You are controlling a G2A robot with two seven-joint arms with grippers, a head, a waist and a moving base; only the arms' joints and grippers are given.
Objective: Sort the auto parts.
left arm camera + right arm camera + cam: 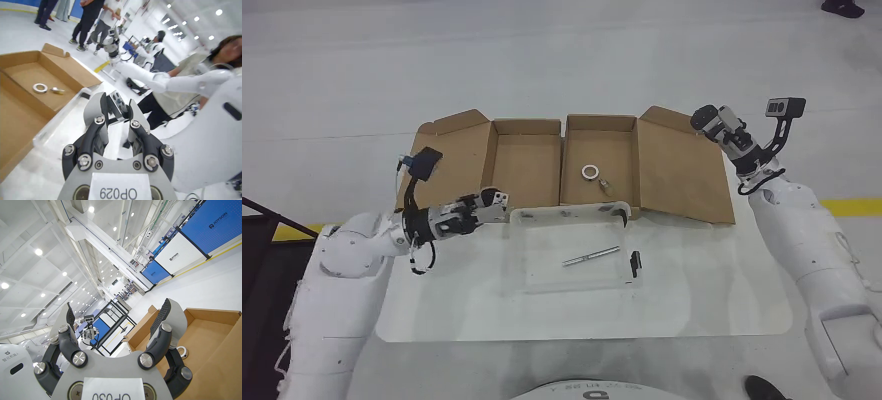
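Top cam: you've got two cardboard boxes side by side along the table's point(722, 300) 12 o'clock edge, left box point(527, 160) and right box point(617, 150). In the right box lies a ring point(590, 172), w/ a small fitting point(605, 183) just at its 4 o'clock. A clear tray point(525, 215) sits just in front of the boxes. A rod point(591, 256) lies mid-tray, and a black clip point(635, 262) is at the rod's 3 o'clock, apart from it. Your left claw point(494, 200) hangs at the tray's 10 o'clock corner w/ a metal block point(501, 196) in it. Your right claw point(704, 118) is up at 2 o'clock, by the right box's outer flap.

Left wrist cam: left claw point(117, 103) is clenched on the metal block point(115, 99), a plate w/ holes pinched between both pads. The ring point(39, 88) and fitting point(56, 90) lie close together on the right box point(22, 113) floor.

Right wrist cam: right claw point(118, 306) is released, fingers wide apart. The ring point(182, 349) is on the right box point(208, 332) floor, partly behind one finger.
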